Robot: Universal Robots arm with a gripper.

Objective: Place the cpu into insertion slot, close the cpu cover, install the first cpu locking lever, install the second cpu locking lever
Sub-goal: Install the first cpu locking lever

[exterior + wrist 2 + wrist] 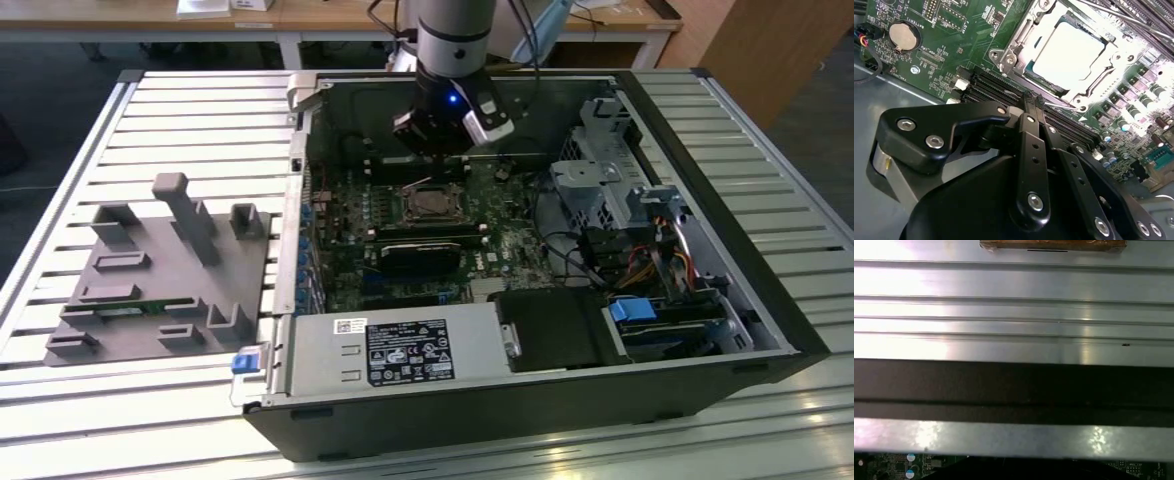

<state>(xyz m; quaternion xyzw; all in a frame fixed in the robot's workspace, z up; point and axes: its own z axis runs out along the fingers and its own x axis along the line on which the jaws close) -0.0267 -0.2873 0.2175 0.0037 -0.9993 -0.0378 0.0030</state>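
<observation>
The cpu (1069, 52) is a pale silver square lying in the insertion slot (430, 204) on the green board. The cpu cover (1013, 50), a silvery frame, lies around the chip and looks flat on it. A thin metal lever (1056, 105) runs along the socket's edge closest to the fingertips. In the exterior view my gripper (442, 138) hangs just above the far side of the socket. In the second wrist view the black fingers (1026, 130) meet at their tips, so the gripper (1030, 100) is shut with nothing held, a short way from the socket over the long black slots (999, 87).
The open computer case (747, 250) lies on a slatted metal table (1014, 305). A black card (420, 255), a power supply (400, 350), a drive cage (601, 180) and cables (641, 265) crowd the board. A grey fixture block (160, 270) sits at the exterior view's left. A coin battery (904, 35) is on the board.
</observation>
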